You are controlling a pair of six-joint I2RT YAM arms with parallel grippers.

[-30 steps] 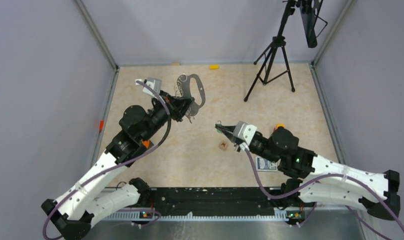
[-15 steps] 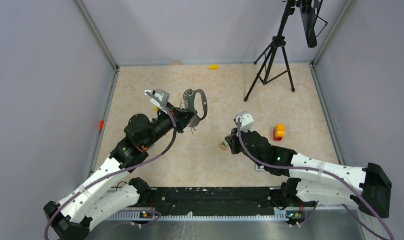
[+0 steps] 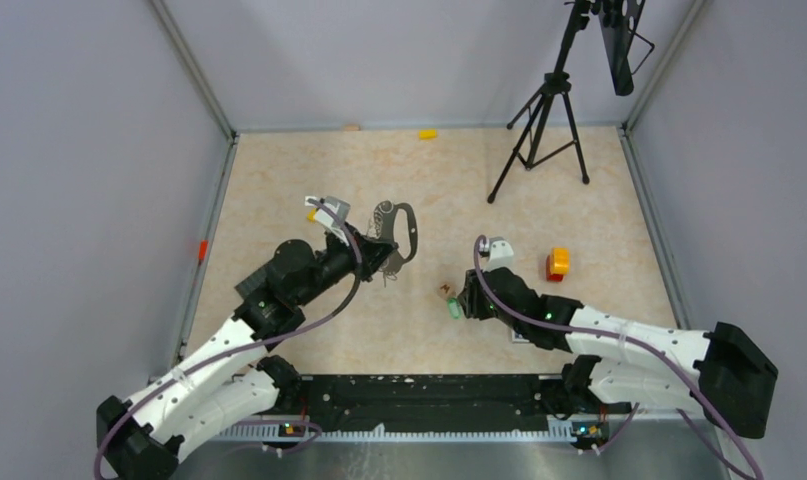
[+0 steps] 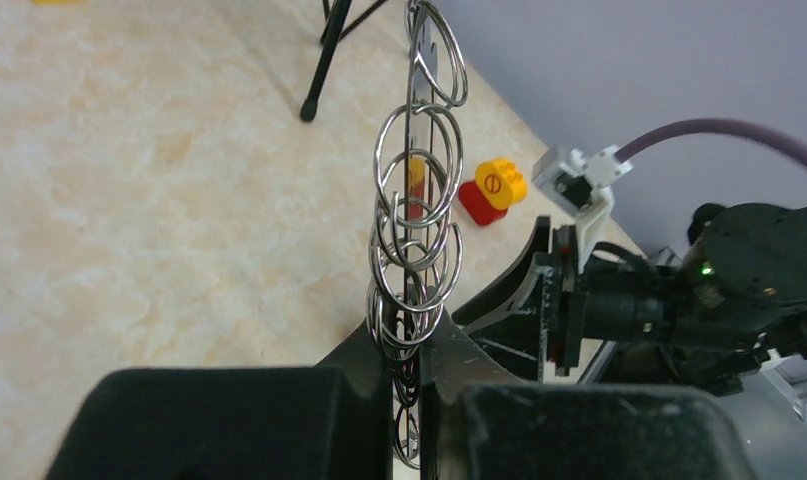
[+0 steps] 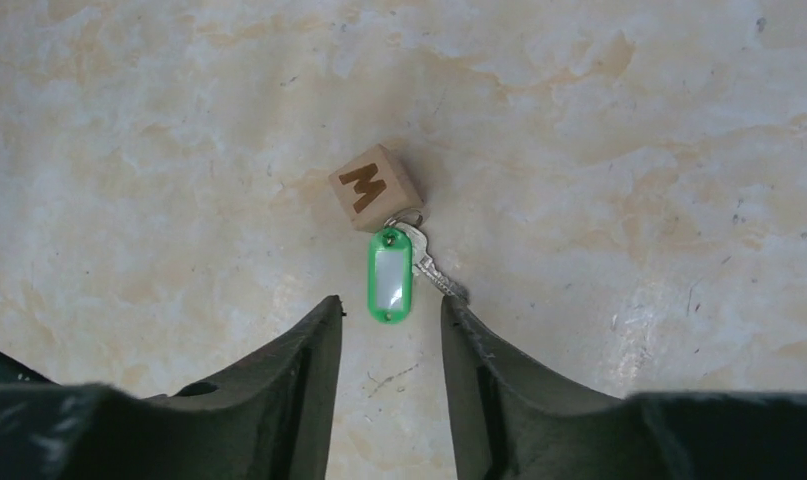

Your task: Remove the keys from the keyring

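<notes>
On the left, the left gripper (image 3: 382,250) stays clamped on the keyring (image 3: 405,228), raised above the table (image 3: 279,180). Rightward, the right gripper (image 5: 391,312) has just parted its jaws, leaving the green key (image 5: 390,276) lying against the cube (image 5: 376,187); judging by that, one key is down.

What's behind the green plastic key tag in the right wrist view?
A small brown wooden cube marked M, against the far end of the tag. Anything under the cube is covered.
</notes>
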